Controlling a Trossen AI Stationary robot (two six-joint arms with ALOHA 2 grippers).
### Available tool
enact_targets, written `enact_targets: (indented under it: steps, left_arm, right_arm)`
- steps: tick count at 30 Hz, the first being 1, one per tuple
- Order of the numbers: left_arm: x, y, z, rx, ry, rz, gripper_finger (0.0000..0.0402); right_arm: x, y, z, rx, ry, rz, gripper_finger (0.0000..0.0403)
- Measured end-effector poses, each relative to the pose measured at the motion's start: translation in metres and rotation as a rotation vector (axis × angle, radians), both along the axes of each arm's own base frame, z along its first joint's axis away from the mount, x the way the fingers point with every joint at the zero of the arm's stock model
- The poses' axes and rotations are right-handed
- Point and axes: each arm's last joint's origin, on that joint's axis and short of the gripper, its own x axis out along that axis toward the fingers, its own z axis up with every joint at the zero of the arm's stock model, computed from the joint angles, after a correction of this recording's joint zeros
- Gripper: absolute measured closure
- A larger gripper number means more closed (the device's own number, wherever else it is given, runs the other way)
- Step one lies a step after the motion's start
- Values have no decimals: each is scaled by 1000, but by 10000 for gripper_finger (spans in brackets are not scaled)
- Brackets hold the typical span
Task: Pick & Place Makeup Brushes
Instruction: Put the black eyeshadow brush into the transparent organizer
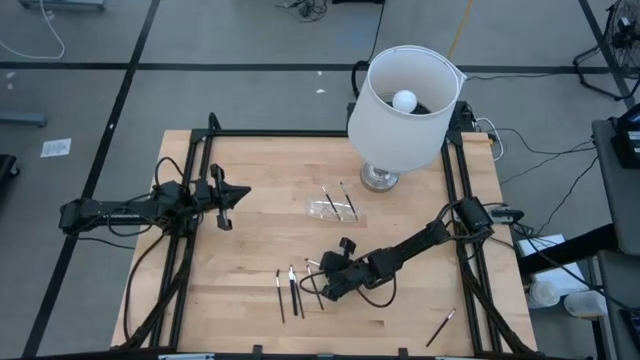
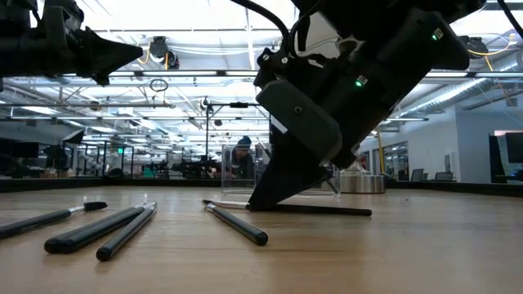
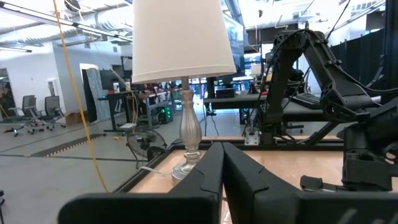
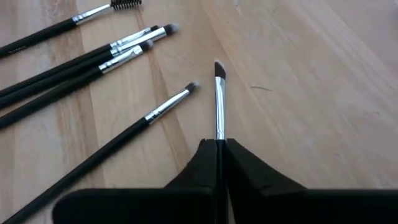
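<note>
Several thin black makeup brushes lie flat on the wooden table. A group of them (image 1: 292,292) is near the table's near edge, and one (image 4: 155,112) lies just beside my right gripper. My right gripper (image 4: 219,144) is low at the table, beside that group, shut on one brush (image 4: 219,106) whose dark tip points ahead of the fingers. Two more brushes (image 1: 338,200) lie at a clear case (image 1: 332,209), and a single brush (image 1: 440,327) lies near the right near corner. My left gripper (image 3: 224,171) hovers shut over the table's left side, touching nothing. My right gripper pinches the brush between its two fingertips at the handle just behind the silver ferrule (image 4: 219,134). The fingers slant down from above. The brush runs between them, its head ahead and its black handle (image 2: 323,211) trailing behind, level at the table's surface.
A table lamp with a white shade (image 1: 405,95) and a silver base (image 1: 380,178) stands at the table's far right. Black frame rails (image 1: 455,180) run along the table's sides. A person (image 2: 243,155) is far off in the room behind.
</note>
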Motion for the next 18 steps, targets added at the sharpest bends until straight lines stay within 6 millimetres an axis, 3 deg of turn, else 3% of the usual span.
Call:
enact_targets:
  steps: [6, 18]
  left_arm:
    - [0, 0, 0, 21, 0, 5, 385]
    - [-1, -4, 8, -45, -92, -152, 385]
  right_arm:
    - [0, -1, 26, -52, -64, 56, 399]
    - [-4, 9, 134, -381, -488, 113, 402]
